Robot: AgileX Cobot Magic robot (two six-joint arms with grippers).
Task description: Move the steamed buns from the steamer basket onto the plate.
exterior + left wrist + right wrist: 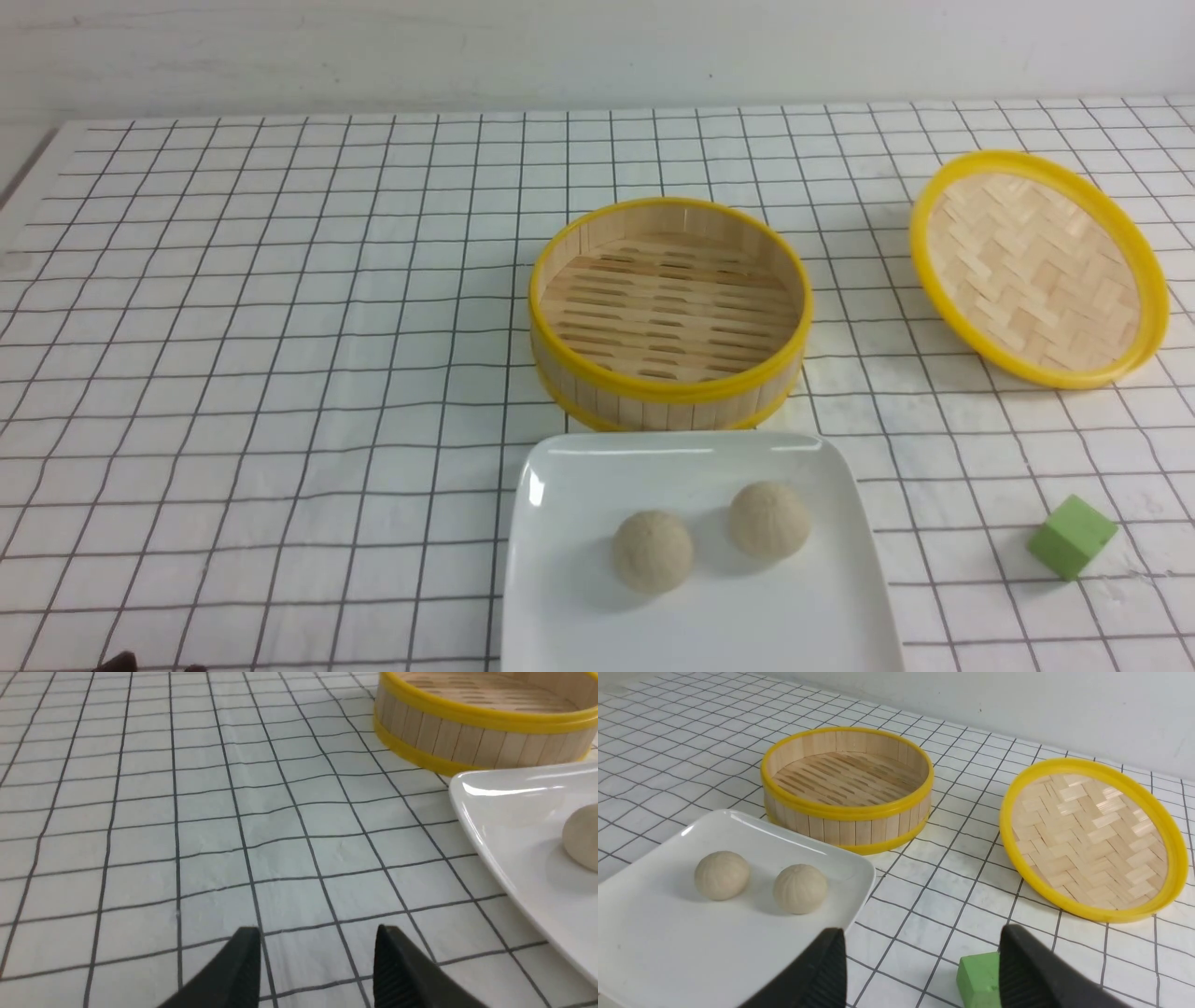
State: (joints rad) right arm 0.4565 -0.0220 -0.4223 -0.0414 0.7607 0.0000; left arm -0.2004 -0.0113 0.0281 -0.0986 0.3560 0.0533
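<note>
Front view: both steamed buns [653, 551] [768, 520] sit side by side on the plate [579, 467], apart from each other and from its rim.
Steamer basket: the steamer basket [668, 389] stands just beyond the plate's far edge; its slatted floor shows bare, nothing inside.
Lid: the woven lid [1039, 271] lies tilted, off to the right of the basket, underside up.
Stray item: a green block [1072, 536] rests on the gridded cloth [280, 373], to the right of the plate.
Left gripper: the left gripper [317, 956] hangs with fingers spread over bare cloth beside the plate, holding nothing.
Right gripper: the right gripper [920, 961] is spread too, empty, near the green block and the plate's corner.
Step in hand: the transfer looks finished, with both arms clear of the buns.
Next move: probably none for the buns; from the front the arms are barely visible, so how far back they sit is hard to judge.
</note>
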